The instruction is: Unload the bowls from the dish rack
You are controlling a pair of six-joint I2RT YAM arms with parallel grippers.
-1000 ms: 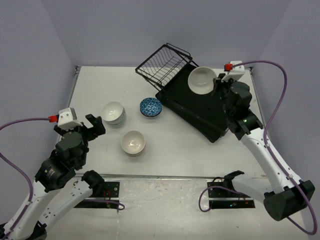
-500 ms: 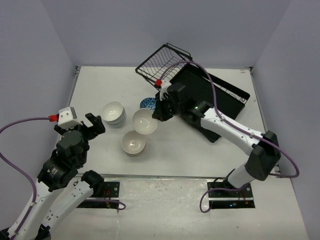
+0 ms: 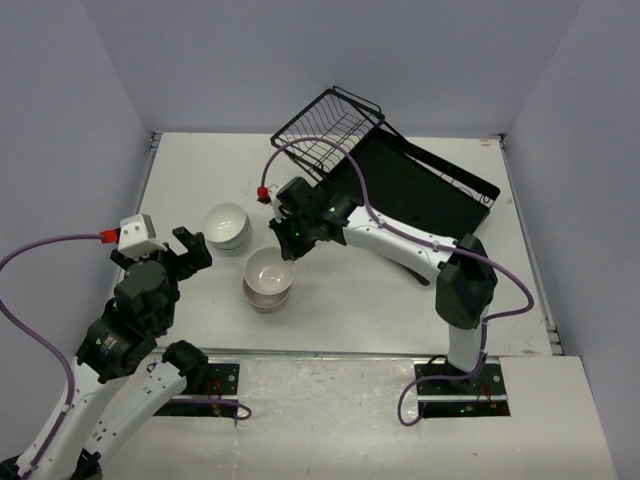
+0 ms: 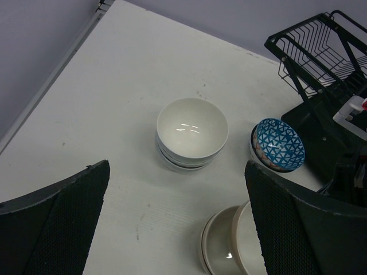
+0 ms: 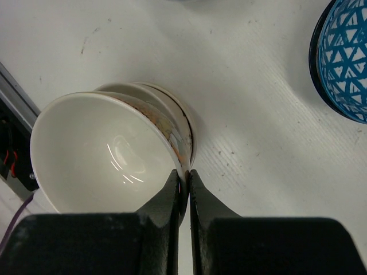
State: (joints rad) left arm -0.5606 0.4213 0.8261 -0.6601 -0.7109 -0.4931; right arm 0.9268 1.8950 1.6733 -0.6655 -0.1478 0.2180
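A cream bowl [image 5: 109,154], pinched at its rim by the right pincer [image 5: 183,180], sits tilted in another cream bowl [image 5: 172,97] on the worktop [image 3: 350,290], well apart from the rack [image 3: 420,190]. Its mouth faces up but tipped to one side, and being round it has no long axis. This looks like the stacking step, so next it needs levelling and releasing; the left pincer [image 3: 190,250] stands wide, holding nothing.

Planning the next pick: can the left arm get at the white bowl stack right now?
Probably yes: the left gripper stands open facing the white bowl stack, with only bare table between them.
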